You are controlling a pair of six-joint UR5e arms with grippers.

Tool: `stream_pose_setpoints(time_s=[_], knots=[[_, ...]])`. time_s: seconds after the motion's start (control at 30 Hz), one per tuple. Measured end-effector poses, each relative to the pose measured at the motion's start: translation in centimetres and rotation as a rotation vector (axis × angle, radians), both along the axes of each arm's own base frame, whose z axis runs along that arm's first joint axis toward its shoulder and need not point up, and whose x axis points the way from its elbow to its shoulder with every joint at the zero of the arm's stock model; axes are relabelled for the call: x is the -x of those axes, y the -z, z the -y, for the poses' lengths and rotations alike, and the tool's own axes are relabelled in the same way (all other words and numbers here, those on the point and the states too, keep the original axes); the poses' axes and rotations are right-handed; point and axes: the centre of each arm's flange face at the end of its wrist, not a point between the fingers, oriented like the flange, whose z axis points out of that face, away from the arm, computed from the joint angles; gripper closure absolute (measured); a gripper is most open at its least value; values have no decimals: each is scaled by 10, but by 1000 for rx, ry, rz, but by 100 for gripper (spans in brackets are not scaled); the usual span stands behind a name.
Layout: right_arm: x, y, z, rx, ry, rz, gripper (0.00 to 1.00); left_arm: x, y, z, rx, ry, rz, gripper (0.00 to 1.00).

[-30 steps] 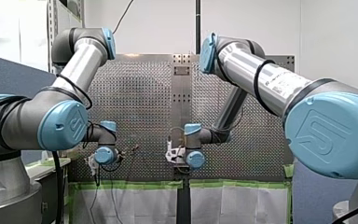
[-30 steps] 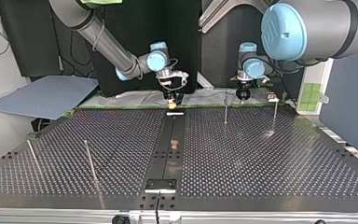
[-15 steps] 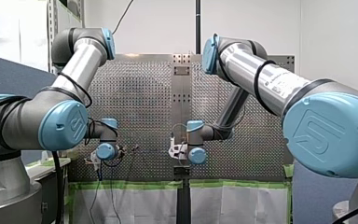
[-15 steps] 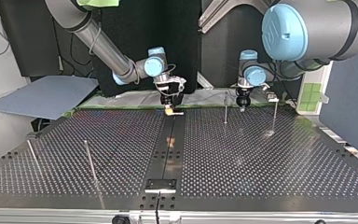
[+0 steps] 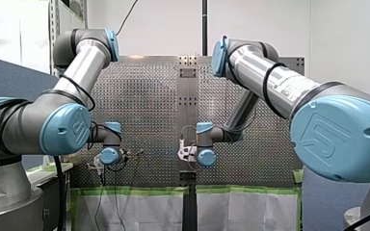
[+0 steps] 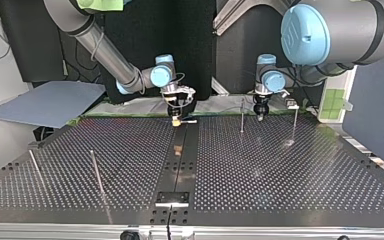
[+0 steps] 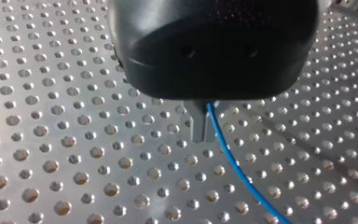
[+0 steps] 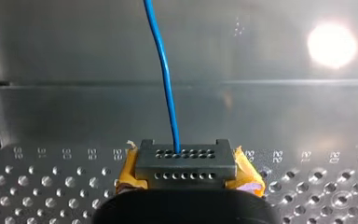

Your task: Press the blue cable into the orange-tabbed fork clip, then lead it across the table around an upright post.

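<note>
Lettering is scarce: a pale label (image 5: pixel 289 85) runs along my right arm's tube in the front view, too small to read, and the blue joint caps (image 5: pixel 337 139) carry a raised logo I cannot make out as letters. The left end effector (image 7: pixel 201 133), black with metal fingers, has them pinched together on the cable (image 7: pixel 235 168), which is blue and trails from them over the perforated table (image 7: pixel 51 140). The right end effector (image 8: pixel 185 157) shows grey drilled pads backed with yellow. They are closed on the cable, which comes out from between them and runs straight ahead over a smooth plate (image 8: pixel 270 116). Seen from across the table, the right end effector hangs low at the far end of the middle strip (image 6: pixel 180 165), and the left one is just beside a thin post (image 6: pixel 242 116).
</note>
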Motion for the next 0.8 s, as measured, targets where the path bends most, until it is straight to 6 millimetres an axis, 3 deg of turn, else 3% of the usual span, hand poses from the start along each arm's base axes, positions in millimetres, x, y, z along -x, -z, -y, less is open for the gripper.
stream_pose_setpoints(time_s=[0.07, 0.1, 0.17, 0.2, 0.27, 0.3, 0.37, 0.43, 0.47, 0.5, 0.57, 0.8], knots=[[2, 1, 1, -5, 2, -7, 100, 0, 0, 0, -7, 6, 1, 75], [2, 1, 1, -7, 2, -9, 100, 0, 0, 1, -11, 11, 1, 75], [2, 1, 0, -10, 3, -13, 100, 0, 0, 1, -15, 16, -3, 62], [3, 1, 0, -11, 3, -15, 100, 1, 0, 1, -17, 15, -8, 62], [3, 2, 0, -12, 3, -18, 100, 2, 1, 1, -19, 15, -16, 43], [3, 2, 0, -13, 2, -19, 100, 2, 1, 1, -21, 14, -21, 43], [3, 2, 0, -15, 2, -23, 100, 4, 2, 1, -26, 12, -32, 22], [3, 3, 0, -17, 2, -25, 100, 6, 4, 0, -34, 5, -49, 20], [3, 3, 0, -18, 1, -26, 100, 7, 4, -1, -38, 0, -56, 11], [4, 3, 0, -18, 1, -27, 100, 8, 5, -2, -45, -7, -67, 11], [4, 3, -1, -20, 1, -28, 100, 9, 6, -2, -53, -10, -79, 0], [5, 4, -2, -31, 1, -40, 100, 18, 10, 2, -83, 43, -139, 0]])
